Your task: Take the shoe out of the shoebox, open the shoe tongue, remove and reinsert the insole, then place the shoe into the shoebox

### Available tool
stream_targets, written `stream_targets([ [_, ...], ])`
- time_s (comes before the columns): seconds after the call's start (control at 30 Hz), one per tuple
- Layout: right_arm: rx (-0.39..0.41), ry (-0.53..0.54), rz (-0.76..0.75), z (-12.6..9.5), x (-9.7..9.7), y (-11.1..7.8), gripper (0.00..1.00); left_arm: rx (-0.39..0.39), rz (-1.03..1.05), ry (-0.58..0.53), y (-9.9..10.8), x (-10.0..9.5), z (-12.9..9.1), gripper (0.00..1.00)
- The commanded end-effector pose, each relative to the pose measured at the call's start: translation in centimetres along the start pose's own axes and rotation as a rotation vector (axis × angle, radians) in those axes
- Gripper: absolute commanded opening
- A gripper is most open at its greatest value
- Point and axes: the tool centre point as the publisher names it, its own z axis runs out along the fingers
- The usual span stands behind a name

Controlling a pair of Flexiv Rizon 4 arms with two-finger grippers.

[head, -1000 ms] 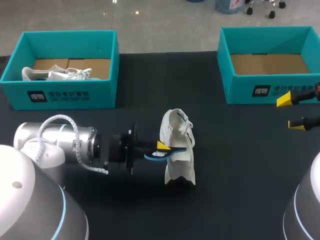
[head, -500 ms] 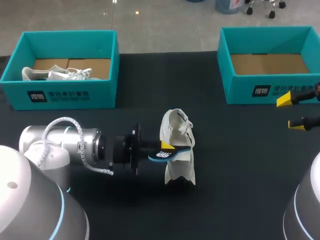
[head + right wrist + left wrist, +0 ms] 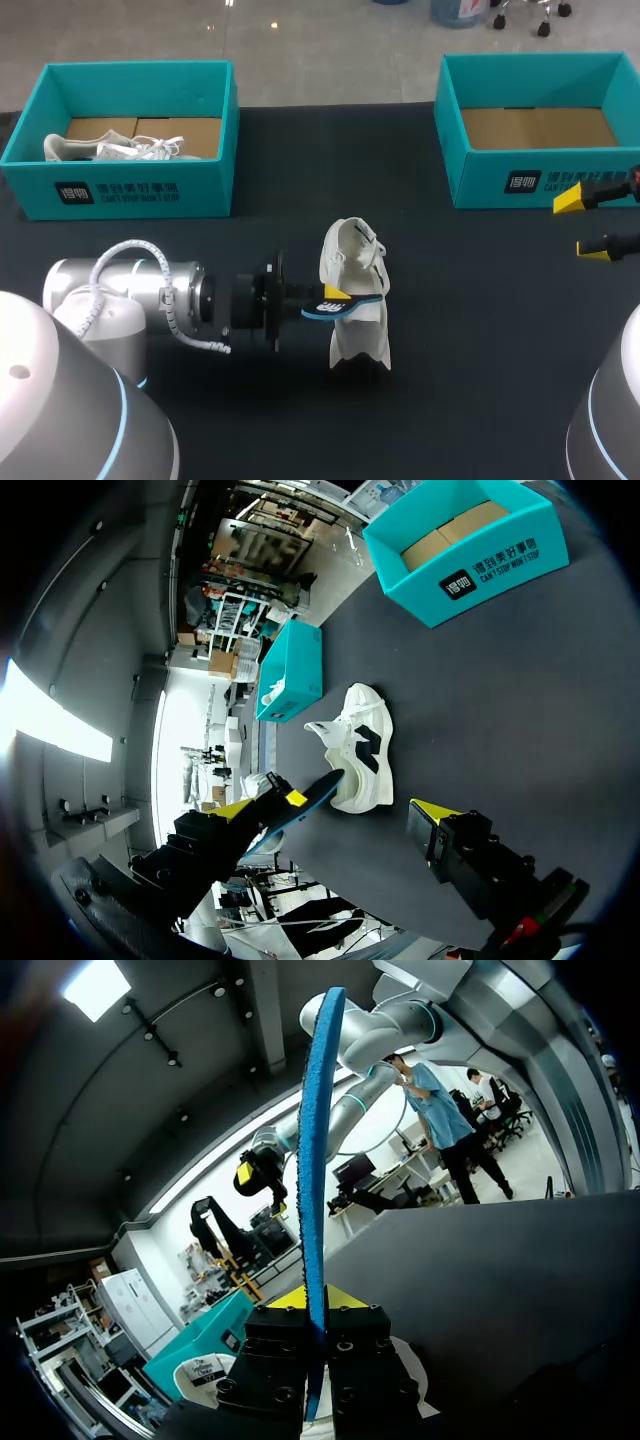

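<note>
Over at the desk's [image 3: 480, 350] far left corner we've got the left shoebox [image 3: 130, 190], teal, and a pale laced spare shoe [image 3: 110, 150] lies inside it on the cardboard floor.

Moving along, our left arm [image 3: 130, 295] comes in low from the left edge, level over the dark top. The left gripper [image 3: 335, 298] is clamped on the insole [image 3: 345, 305], one yellow-tipped finger on each face. From the wrist we see that insole edge-on: a thin blue strip rising straight out from between the black fingers. From above it shows a dark face with white print.

And there's the shoe [image 3: 362, 335], in the middle of the desk and well apart from both boxes. It is a white sneaker resting on its sole, with loose laces and the collar gaping. The right wrist view shows dark patches along its side. The insole's free end is in the air above the shoe, clear of its opening.

At the far right corner sits the right shoebox [image 3: 540, 182], teal too, with only bare cardboard showing inside. Just in front of it, by the right edge, the right gripper [image 3: 578, 224] hangs with its fingers spread wide and nothing between them.
</note>
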Motion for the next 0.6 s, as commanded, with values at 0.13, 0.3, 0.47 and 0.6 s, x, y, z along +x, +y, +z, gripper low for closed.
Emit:
stream_targets([
  [0.13,-0.002,-0.003,0.001,0.0,0.0,-0.2,1.0,-0.011,-0.001,-0.011,0.7,0.2,0.3,0.0],
  [0.3,-0.002,-0.003,0.001,0.0,0.0,-0.2,1.0,-0.014,-0.001,-0.016,0.7,0.3,0.3,0.0],
  [0.47,-0.002,-0.003,0.001,0.0,0.0,-0.2,1.0,0.024,0.0,-0.032,-0.5,0.1,0.6,0.0],
  [0.6,-0.002,-0.003,0.001,0.0,0.0,-0.2,1.0,0.037,-0.015,-0.04,-0.2,0.1,1.1,0.0],
])
